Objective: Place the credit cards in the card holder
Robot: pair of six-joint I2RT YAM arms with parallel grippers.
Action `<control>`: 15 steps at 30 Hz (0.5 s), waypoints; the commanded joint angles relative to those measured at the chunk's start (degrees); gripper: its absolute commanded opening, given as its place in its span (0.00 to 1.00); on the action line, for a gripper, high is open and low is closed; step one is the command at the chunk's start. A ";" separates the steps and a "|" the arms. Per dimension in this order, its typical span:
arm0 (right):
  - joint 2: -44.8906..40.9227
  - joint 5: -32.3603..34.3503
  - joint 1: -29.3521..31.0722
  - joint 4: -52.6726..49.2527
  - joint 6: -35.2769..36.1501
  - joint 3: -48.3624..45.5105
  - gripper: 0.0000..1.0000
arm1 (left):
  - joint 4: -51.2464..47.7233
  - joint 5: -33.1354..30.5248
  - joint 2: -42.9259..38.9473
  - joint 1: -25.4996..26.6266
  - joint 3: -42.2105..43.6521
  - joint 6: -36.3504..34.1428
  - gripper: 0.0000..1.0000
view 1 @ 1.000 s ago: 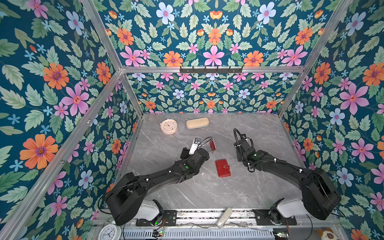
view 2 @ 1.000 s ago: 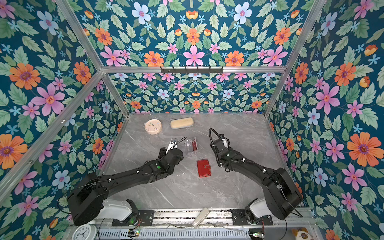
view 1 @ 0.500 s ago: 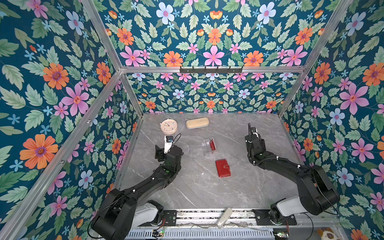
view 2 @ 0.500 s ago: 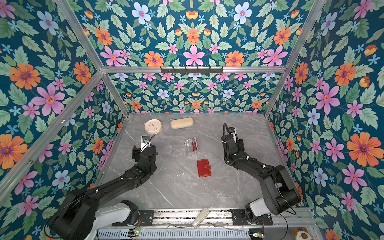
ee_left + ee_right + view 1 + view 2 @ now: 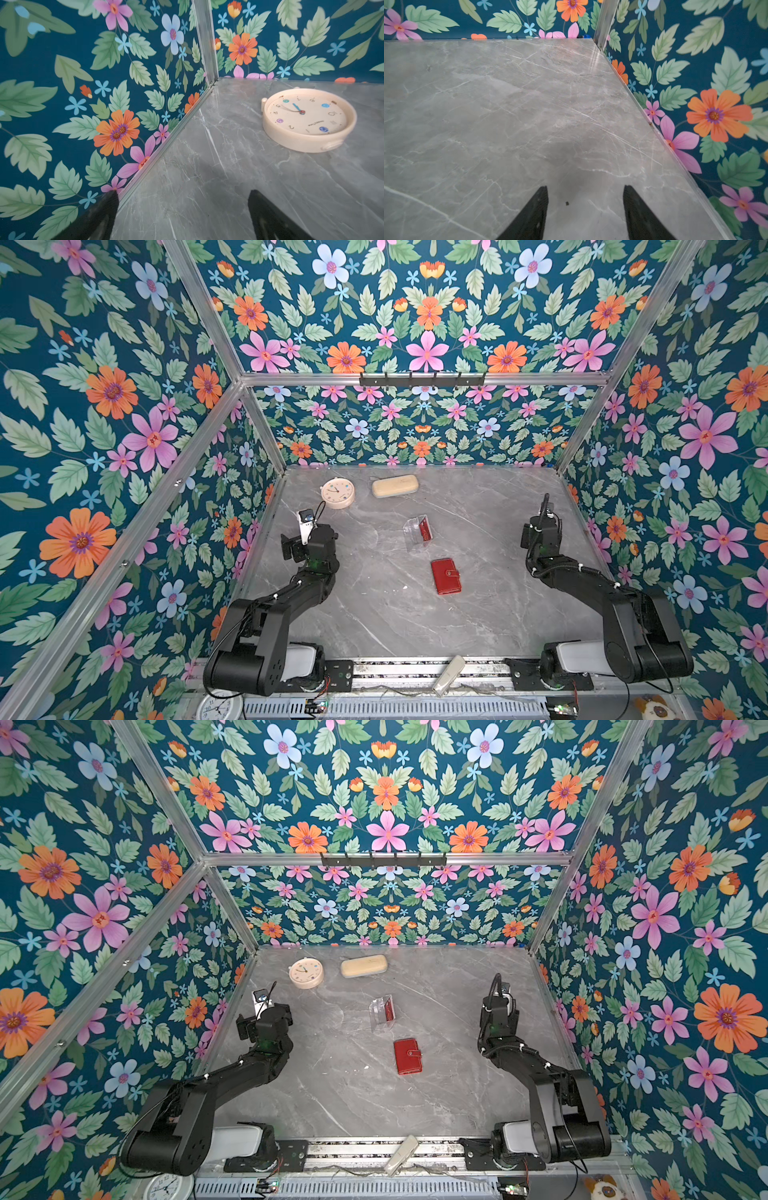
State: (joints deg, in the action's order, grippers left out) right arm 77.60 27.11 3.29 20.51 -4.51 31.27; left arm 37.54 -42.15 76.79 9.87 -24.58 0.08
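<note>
Both left hand point(image 5: 182, 192) and right hand point(image 5: 585, 186), jaws apart, beside opposite table point(image 5: 478, 614) edges.

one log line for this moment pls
left tool: open, empty, near clock | right tool: open, empty, over table | card holder: mid-table, red card inside | wallet: closed

The left arm point(image 5: 286, 599) and right arm point(image 5: 590, 585) are matte black, with rounded joint housings on pale grey bases point(image 5: 301, 659). Black cables point(image 5: 544, 510) loop at the wrists, pinned along the links by small white ties point(image 5: 274, 596). The left tool point(image 5: 182, 192) and right tool point(image 5: 584, 187) have black, tapering fingers point(image 5: 529, 216).
</note>
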 commanded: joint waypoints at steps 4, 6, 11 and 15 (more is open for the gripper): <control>-1.47 -11.02 -1.53 9.48 -1.00 -3.97 0.61 | 6.00 11.72 2.10 -4.53 2.14 3.90 1.00; -1.32 -12.56 -1.79 9.58 -0.78 -4.18 0.62 | 9.29 16.31 2.07 -6.13 3.77 4.59 1.00; -0.73 -18.15 -3.08 12.62 -0.34 -5.76 0.62 | 24.71 25.71 3.08 -8.93 10.43 3.95 1.00; -1.00 -23.99 -5.32 16.97 -0.72 -8.62 0.63 | 31.70 32.26 5.40 -9.87 12.43 3.74 1.00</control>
State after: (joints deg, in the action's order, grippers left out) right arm 76.84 8.78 -1.26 31.92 -5.61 23.83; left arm 59.02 -17.19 81.23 0.36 -12.80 4.03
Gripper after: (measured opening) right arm 0.627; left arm 0.997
